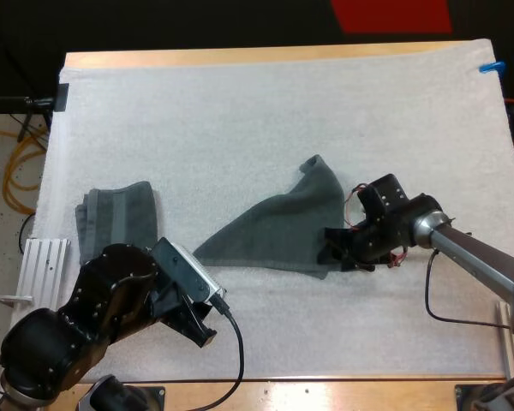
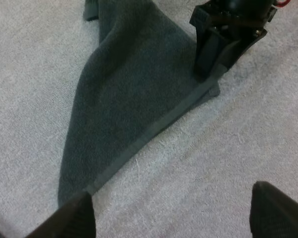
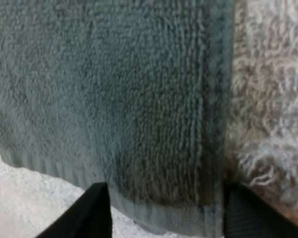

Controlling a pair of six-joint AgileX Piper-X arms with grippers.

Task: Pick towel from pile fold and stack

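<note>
A dark grey-green towel lies spread in a rough triangle on the middle of the white mat. My right gripper is down at the towel's near right corner. In the right wrist view its fingers stand apart on either side of that corner of the towel, so my right gripper is open. A folded towel rests at the left. My left gripper hovers near the front of the mat, and my left gripper is open just short of the spread towel's pointed left end.
A white ridged rack sits off the mat's left edge. The wooden table edge runs along the front. Bare mat stretches behind the towels toward the far side.
</note>
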